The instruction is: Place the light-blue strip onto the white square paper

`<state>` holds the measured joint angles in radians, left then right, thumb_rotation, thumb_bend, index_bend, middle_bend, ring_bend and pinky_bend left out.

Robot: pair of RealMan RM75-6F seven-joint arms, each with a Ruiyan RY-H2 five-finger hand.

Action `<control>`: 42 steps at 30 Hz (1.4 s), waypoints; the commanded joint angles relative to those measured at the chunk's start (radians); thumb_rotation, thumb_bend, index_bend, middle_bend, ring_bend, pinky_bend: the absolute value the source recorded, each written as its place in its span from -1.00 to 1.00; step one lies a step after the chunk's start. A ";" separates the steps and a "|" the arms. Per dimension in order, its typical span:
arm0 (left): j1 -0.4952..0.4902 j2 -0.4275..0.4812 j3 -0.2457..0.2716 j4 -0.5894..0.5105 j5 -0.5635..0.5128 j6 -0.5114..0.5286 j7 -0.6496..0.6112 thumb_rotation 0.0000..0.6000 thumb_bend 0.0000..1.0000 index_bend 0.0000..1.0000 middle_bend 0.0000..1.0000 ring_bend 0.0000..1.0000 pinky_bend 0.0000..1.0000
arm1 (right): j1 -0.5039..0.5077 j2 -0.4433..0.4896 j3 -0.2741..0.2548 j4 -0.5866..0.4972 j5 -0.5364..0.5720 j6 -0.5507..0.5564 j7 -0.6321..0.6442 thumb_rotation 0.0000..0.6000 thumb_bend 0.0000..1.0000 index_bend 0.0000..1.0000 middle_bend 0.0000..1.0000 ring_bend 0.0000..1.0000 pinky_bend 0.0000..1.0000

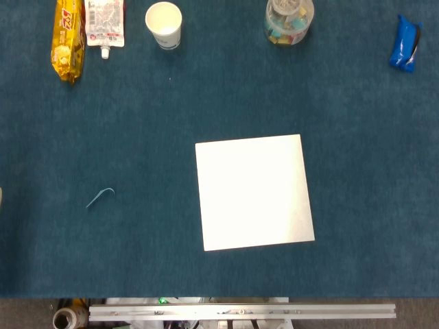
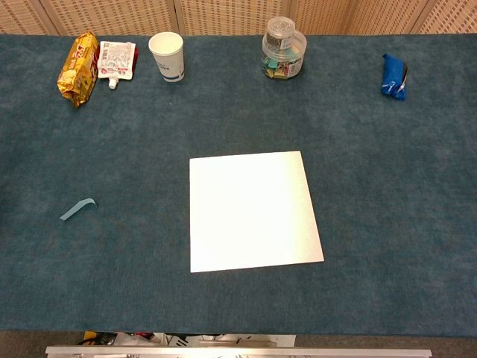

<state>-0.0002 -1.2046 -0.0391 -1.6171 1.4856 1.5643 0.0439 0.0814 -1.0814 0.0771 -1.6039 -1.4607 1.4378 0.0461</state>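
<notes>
Strip lies on the cloth at 9 o'clock of the paper, well apart. Chest view alone shows wall panels. Neither hand visible; state unknown.

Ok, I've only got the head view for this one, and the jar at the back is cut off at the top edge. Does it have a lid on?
Observer: Yes. The chest view shows the whole clear jar, and a lid closes it.
Operator: And what's behind that back row?
Observer: The table's far edge, then beige perforated panels.
Operator: Any hand coming in on the left?
Observer: None in the chest view. The light-blue strip lies alone on the cloth, left of the white square paper and not touching it.
</notes>
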 commanded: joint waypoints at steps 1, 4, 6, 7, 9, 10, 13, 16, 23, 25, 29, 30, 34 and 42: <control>-0.001 0.003 -0.001 -0.002 -0.005 -0.005 -0.002 1.00 -0.36 -0.94 -0.92 -0.93 -0.95 | 0.002 0.002 0.005 -0.003 0.004 0.001 -0.005 1.00 -0.74 -0.77 -0.37 -0.68 -0.62; -0.001 0.009 -0.001 -0.007 -0.004 -0.004 -0.008 1.00 -0.36 -0.93 -0.92 -0.93 -0.95 | 0.007 0.007 0.013 -0.006 0.009 0.002 -0.011 1.00 -0.74 -0.77 -0.37 -0.68 -0.62; 0.000 0.014 0.000 -0.009 0.002 0.000 -0.007 1.00 -0.36 -0.93 -0.92 -0.93 -0.95 | 0.010 0.012 0.020 -0.010 0.015 0.002 -0.019 1.00 -0.74 -0.77 -0.35 -0.67 -0.62; -0.001 0.018 0.002 -0.010 0.005 -0.002 -0.009 1.00 -0.36 -0.93 -0.91 -0.93 -0.95 | 0.012 0.014 0.024 -0.013 0.018 0.002 -0.024 1.00 -0.74 -0.77 -0.33 -0.65 -0.62; -0.004 0.034 0.008 -0.016 0.015 -0.011 -0.019 1.00 -0.36 -0.90 -0.90 -0.93 -0.95 | 0.016 0.022 0.031 -0.025 0.029 -0.001 -0.039 1.00 -0.74 -0.77 -0.28 -0.60 -0.62; -0.007 0.041 0.010 -0.018 0.019 -0.015 -0.025 1.00 -0.36 -0.88 -0.90 -0.93 -0.95 | 0.017 0.025 0.033 -0.030 0.033 -0.002 -0.045 1.00 -0.74 -0.77 -0.27 -0.60 -0.62; -0.017 0.055 0.015 -0.019 0.041 -0.024 -0.041 1.00 -0.36 -0.84 -0.87 -0.92 -0.95 | 0.023 0.035 0.040 -0.045 0.043 -0.007 -0.060 1.00 -0.74 -0.77 -0.27 -0.60 -0.62; -0.034 0.067 0.022 -0.018 0.068 -0.043 -0.048 1.00 -0.36 -0.75 -0.82 -0.86 -0.91 | 0.027 0.039 0.045 -0.052 0.050 -0.011 -0.066 1.00 -0.74 -0.77 -0.27 -0.60 -0.62; -0.095 0.078 0.037 -0.016 0.120 -0.121 -0.035 1.00 -0.36 -0.54 -0.42 -0.41 -0.15 | 0.038 0.041 0.048 -0.057 0.055 -0.023 -0.073 1.00 -0.74 -0.77 -0.27 -0.60 -0.62; -0.113 0.081 0.040 -0.027 0.127 -0.148 -0.017 1.00 -0.36 -0.49 -0.28 -0.23 0.16 | 0.039 0.041 0.047 -0.055 0.057 -0.027 -0.073 1.00 -0.74 -0.77 -0.27 -0.60 -0.62; -0.139 0.066 0.049 -0.052 0.127 -0.197 0.043 1.00 -0.39 -0.27 0.26 0.32 0.58 | 0.041 0.037 0.045 -0.046 0.063 -0.034 -0.070 1.00 -0.74 -0.77 -0.27 -0.57 -0.62; -0.143 0.059 0.052 -0.057 0.125 -0.208 0.055 1.00 -0.41 -0.22 0.36 0.42 0.67 | 0.041 0.035 0.044 -0.043 0.064 -0.035 -0.068 1.00 -0.74 -0.77 -0.27 -0.56 -0.62; -0.160 0.016 0.047 -0.066 0.103 -0.237 0.115 1.00 -0.43 -0.21 0.61 0.67 0.87 | 0.043 0.028 0.040 -0.026 0.072 -0.049 -0.059 1.00 -0.74 -0.77 -0.26 -0.54 -0.61; -0.193 -0.064 0.040 -0.082 0.045 -0.300 0.252 1.00 -0.43 -0.22 0.95 0.97 1.00 | 0.046 0.017 0.037 0.008 0.079 -0.064 -0.033 1.00 -0.74 -0.76 -0.26 -0.52 -0.59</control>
<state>-0.1822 -1.2502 0.0000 -1.6926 1.5482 1.2857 0.2684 0.1278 -1.0630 0.1150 -1.5985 -1.3826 1.3760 0.0103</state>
